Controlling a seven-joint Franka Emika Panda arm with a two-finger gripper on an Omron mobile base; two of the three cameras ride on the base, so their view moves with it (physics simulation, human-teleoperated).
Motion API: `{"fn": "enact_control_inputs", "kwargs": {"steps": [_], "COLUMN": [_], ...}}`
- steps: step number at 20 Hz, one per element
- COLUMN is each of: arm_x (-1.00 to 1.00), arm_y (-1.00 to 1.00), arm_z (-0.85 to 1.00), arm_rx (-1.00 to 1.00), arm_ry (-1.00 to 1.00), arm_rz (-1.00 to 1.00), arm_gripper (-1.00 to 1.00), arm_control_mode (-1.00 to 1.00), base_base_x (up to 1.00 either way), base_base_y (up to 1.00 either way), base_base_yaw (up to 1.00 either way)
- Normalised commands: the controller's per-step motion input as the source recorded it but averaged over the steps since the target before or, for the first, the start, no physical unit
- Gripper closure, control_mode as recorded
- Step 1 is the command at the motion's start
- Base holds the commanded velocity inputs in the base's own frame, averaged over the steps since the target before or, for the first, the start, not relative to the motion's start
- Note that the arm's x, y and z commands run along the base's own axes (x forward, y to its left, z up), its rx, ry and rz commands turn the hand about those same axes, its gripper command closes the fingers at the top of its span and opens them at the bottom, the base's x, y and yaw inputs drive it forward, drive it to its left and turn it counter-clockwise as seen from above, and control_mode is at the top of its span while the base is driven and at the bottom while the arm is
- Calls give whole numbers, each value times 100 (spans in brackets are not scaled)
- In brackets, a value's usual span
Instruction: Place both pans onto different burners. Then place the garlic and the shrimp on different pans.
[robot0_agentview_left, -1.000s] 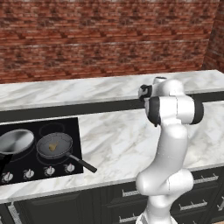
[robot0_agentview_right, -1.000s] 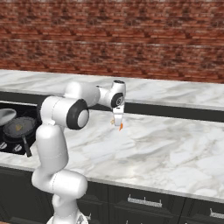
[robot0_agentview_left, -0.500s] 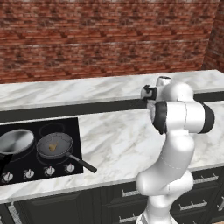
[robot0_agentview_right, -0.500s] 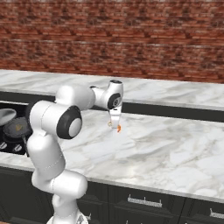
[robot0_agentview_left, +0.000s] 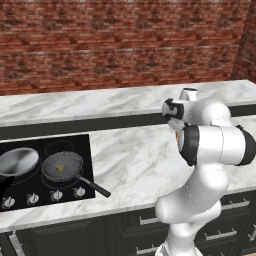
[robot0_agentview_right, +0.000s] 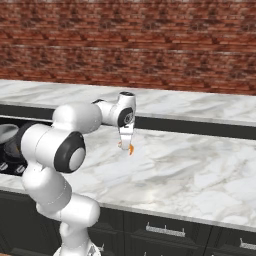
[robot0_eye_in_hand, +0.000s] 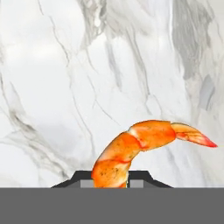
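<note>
The shrimp (robot0_eye_in_hand: 144, 144) is pinched at its thick end by your claw (robot0_agentview_right: 126, 146), which is shut on it and carries it in the air above the marble tabletop (robot0_agentview_right: 200, 170), well apart from the cooktop (robot0_agentview_left: 30, 150). In the hand view most of the body and the tail curl out toward 2 o'clock, free of the fingertips (robot0_eye_in_hand: 139, 176), so the hold is on a small part of a curved, slippery-looking piece. That is your main risk: a fast swing or a jolt could twist it out and drop it on the marble.

In the left base view the darker pan (robot0_agentview_left: 62, 166) sits at 9 o'clock from the arm, and the garlic (robot0_agentview_left: 60, 168) already lies in it. The silver pan (robot0_agentview_left: 17, 161) is just beyond, further toward 9 o'clock, and looks empty. Release over the nearer pan and both foods share one, which breaks the task.

The dark pan's handle (robot0_agentview_left: 95, 186) sticks out toward 4 o'clock. Cross low and you could knock it and shift that pan off its burner (robot0_agentview_left: 59, 148). Carry high, pass over the dark pan, and lower only above the silver one.
</note>
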Motion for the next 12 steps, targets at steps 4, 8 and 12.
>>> {"fn": "enact_control_inputs", "kwargs": {"steps": [4,8,12], "arm_x": [-36,-8,0], "arm_y": [36,9,0], "arm_z": [9,2,0], "arm_rx": [0,0,0], "arm_ry": [0,0,0], "arm_rz": [0,0,0], "arm_gripper": [100,100,100], "arm_control_mode": [-100,100,100], "base_base_x": [0,-19,-17], "base_base_y": [0,34,66], "base_base_yaw": [0,0,-3]}}
